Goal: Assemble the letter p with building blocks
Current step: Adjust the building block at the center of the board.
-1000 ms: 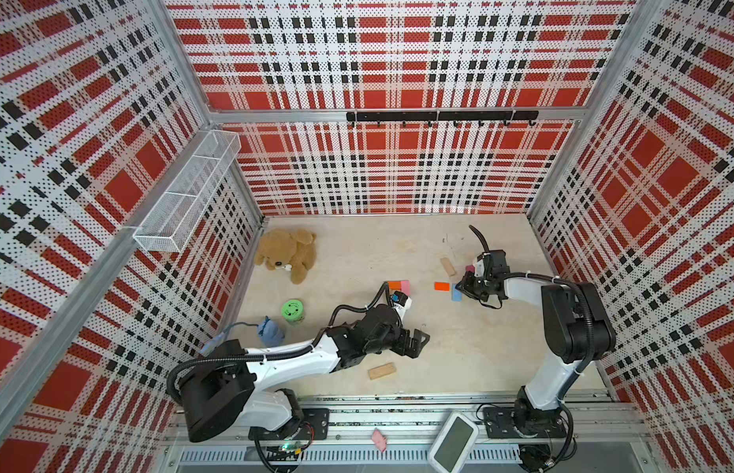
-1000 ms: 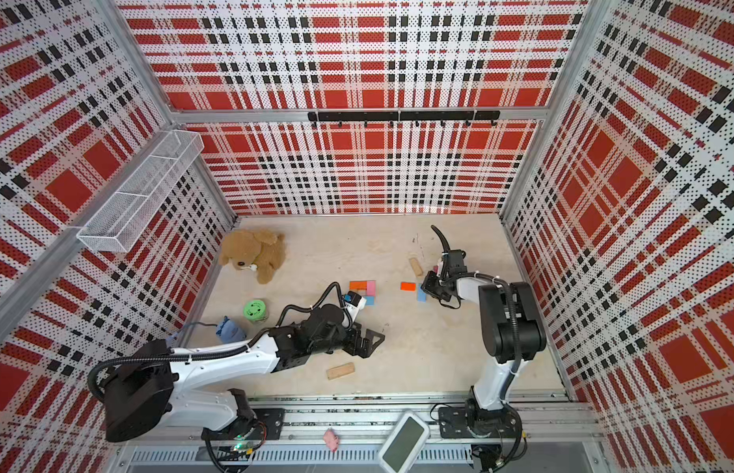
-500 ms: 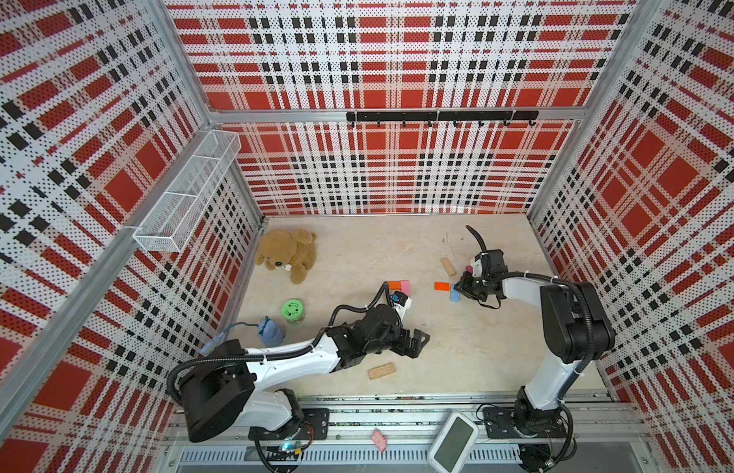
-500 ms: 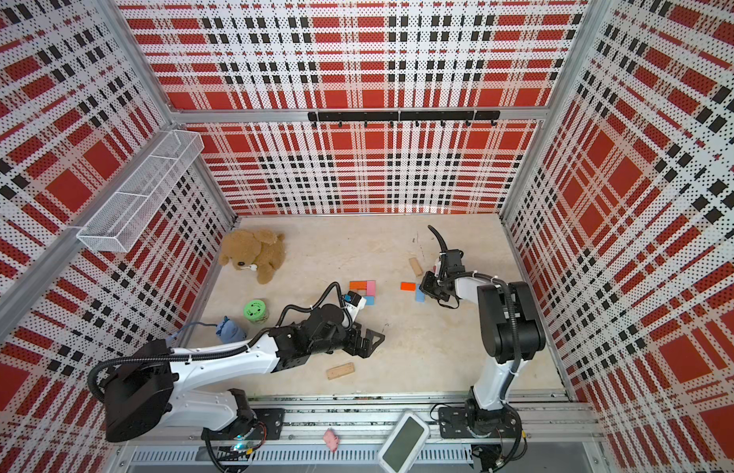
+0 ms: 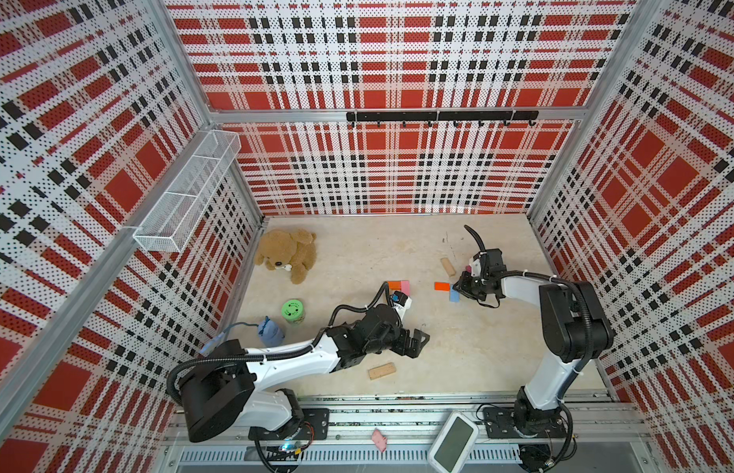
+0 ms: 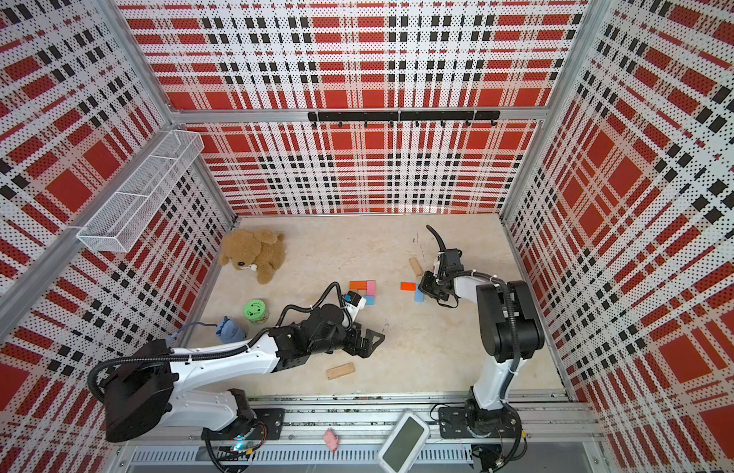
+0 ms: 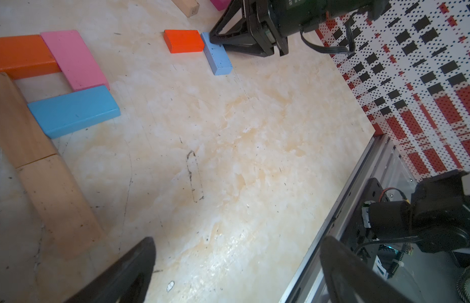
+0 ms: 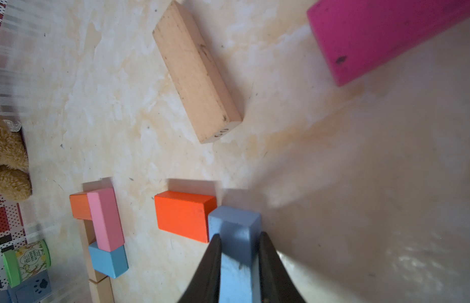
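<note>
A partial shape lies mid-floor: an orange block, a pink block, a blue block and two tan blocks end to end. To its right my right gripper is shut on a light blue block that rests on the floor against a red-orange block. A loose tan block and a magenta block lie just beyond. Another tan block lies near the front edge. My left gripper hangs open over bare floor, holding nothing.
A teddy bear sits at the back left. A green cylinder toy and a blue toy stand by the left wall. A wire basket hangs on that wall. The front rail is close to my left gripper.
The right wrist has shifted slightly to the left while staying on the light blue block. That block has moved slightly left with it; the other blocks and the left arm have not visibly moved.
</note>
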You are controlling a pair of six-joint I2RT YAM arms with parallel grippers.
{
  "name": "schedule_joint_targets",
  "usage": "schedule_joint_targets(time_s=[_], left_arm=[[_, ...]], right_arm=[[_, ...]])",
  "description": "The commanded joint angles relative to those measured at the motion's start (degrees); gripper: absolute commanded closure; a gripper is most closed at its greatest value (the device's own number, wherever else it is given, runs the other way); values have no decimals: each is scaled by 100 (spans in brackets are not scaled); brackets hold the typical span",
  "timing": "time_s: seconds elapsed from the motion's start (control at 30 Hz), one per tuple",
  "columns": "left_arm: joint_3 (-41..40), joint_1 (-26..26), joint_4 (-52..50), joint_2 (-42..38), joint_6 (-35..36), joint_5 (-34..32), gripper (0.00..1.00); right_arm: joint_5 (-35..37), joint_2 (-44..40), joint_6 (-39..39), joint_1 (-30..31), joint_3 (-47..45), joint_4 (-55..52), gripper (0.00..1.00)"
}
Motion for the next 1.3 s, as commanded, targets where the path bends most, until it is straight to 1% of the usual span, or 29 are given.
schedule_joint_targets(time_s=[0.0, 0.3, 0.83, 1.13, 1.27], left_arm=[[133, 46, 115, -34, 79, 3, 1], [142, 46, 115, -12, 91, 12, 1], [151, 46, 115, 24, 86, 9, 1], [155, 43, 115, 42, 86, 22, 1], [151, 28, 99, -28, 90, 11, 1]], right_arm=[[23, 140, -127, 40, 125, -33, 73], [-40, 143, -106, 41, 160, -1, 69], [-408, 148, 31, 36, 143, 228, 61], [-278, 124, 3, 33, 165, 169, 61], [-179, -110, 3, 34, 74, 192, 61]])
